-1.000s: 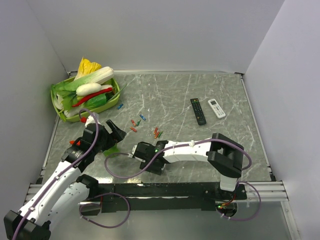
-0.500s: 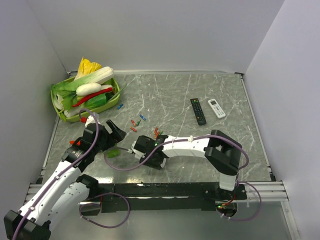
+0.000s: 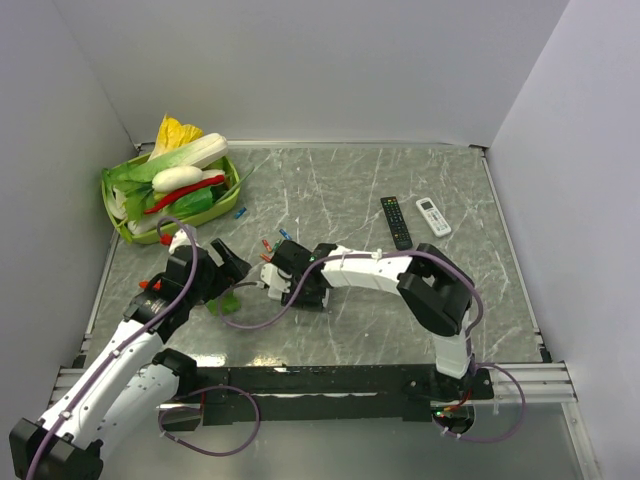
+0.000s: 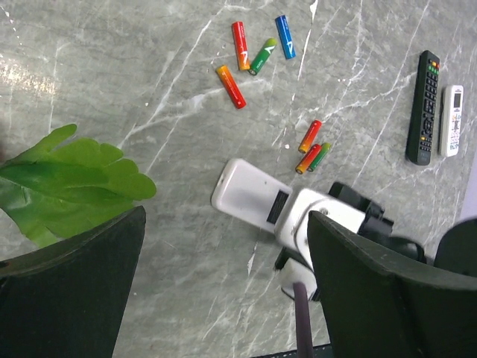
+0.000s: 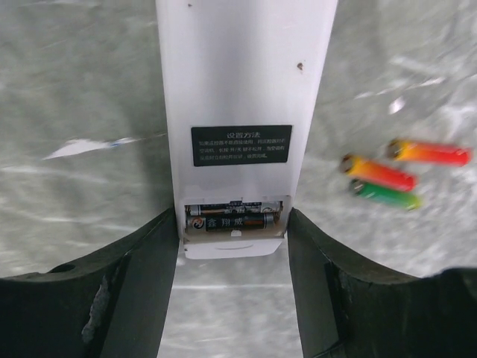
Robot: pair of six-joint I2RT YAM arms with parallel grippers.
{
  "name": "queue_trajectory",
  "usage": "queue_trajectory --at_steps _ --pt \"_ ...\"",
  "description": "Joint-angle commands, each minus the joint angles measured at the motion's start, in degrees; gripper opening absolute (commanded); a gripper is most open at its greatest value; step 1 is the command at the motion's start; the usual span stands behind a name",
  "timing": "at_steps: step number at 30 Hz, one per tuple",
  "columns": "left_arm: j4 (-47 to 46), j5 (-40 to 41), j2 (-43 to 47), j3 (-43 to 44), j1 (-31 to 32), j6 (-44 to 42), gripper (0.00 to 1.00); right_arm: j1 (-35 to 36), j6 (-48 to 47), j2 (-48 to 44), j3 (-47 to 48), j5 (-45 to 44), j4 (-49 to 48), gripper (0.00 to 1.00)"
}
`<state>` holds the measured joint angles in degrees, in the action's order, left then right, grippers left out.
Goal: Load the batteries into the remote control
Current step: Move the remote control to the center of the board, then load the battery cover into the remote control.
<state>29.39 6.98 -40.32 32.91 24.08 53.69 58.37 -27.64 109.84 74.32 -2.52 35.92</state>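
Right jaws clamp the remote (image 5: pixel 242 74) back-up at its open bay (image 5: pixel 232 218), exposing it for loading; spare batteries (image 5: pixel 380 175) lie just right. Left jaws hang open, empty.

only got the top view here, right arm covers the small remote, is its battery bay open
Observer: Yes. The right wrist view shows the remote control back up, cover off, with two dark batteries in the bay.
Operator: is it gripped
Observer: It looks so. The right pincer has a finger against each long side at the bay end.
Operator: spare cells close by
Observer: Three loose batteries lie beside the remote, not touching it.
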Motion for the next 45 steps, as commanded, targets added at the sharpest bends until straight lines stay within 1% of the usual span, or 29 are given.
queue_trajectory --at_steps 1,4,6,7,12,16,21,25,31,35,37,38,41,42,44,45 --pt "-1.3 -1.2 0.1 0.3 0.2 -0.5 0.93 -3.0 -4.8 3.4 4.2 0.3 -0.2 0.52" --pt "-1.5 -1.2 0.1 0.2 0.2 -0.5 0.93 -2.9 -5.3 4.1 5.8 1.0 1.2 0.54" --pt "-1.6 -1.2 -0.1 0.3 0.1 -0.7 0.93 -2.9 -5.0 3.5 6.2 1.6 1.6 0.58" --pt "-1.7 -1.3 -0.1 0.3 0.1 -0.8 0.93 -3.0 -4.7 3.1 6.2 2.1 1.8 0.62" --pt "-3.0 -1.8 -1.1 0.1 0.0 -1.0 0.94 -2.9 -2.2 -0.4 6.0 4.1 2.1 0.73" --pt "-3.9 -2.5 -2.0 0.4 -0.2 -1.6 0.95 -3.0 -1.3 -3.9 6.1 4.9 1.6 0.85" --pt "-4.6 -2.9 -3.2 1.1 -0.3 -2.9 0.95 -4.0 -0.3 -9.0 5.7 5.9 0.6 0.86" --pt "-4.5 -3.1 -3.6 1.7 -0.3 -4.2 0.95 -6.6 0.8 -12.5 1.4 8.6 -1.4 0.85" --pt "-5.6 -5.4 -4.4 1.6 -0.4 -5.4 0.95 -8.4 -1.2 -13.0 -5.8 7.9 -4.1 0.83" --pt "-5.8 -6.5 -6.9 2.6 -0.4 -7.1 0.95 -9.8 -1.5 -12.8 -7.3 9.5 -5.2 0.77" --pt "-6.0 -7.8 -8.3 2.9 -0.4 -8.1 0.95 -11.0 0.4 -13.2 -7.4 10.3 -5.3 0.77" --pt "-6.4 -8.1 -8.8 3.2 -0.4 -8.4 0.95 -11.5 1.5 -13.6 -7.6 11.7 -5.4 0.76" --pt "-7.2 -10.5 -11.6 4.4 -0.4 -10.4 0.95 -13.9 9.2 -15.9 -8.1 14.6 -6.3 0.76" --pt "-7.1 -10.8 -12.5 4.8 -0.4 -11.0 0.95 -14.2 14.7 -16.5 -8.3 14.9 -6.7 0.76" --pt "-6.7 -11.8 -15.6 6.5 -0.4 -12.7 0.96 -14.9 20.7 -18.1 -9.3 14.4 -7.1 0.75" --pt "-6.1 -11.8 -16.5 7.2 -0.4 -13.2 0.96 -14.8 26.8 -18.3 -9.6 13.5 -6.9 0.75"
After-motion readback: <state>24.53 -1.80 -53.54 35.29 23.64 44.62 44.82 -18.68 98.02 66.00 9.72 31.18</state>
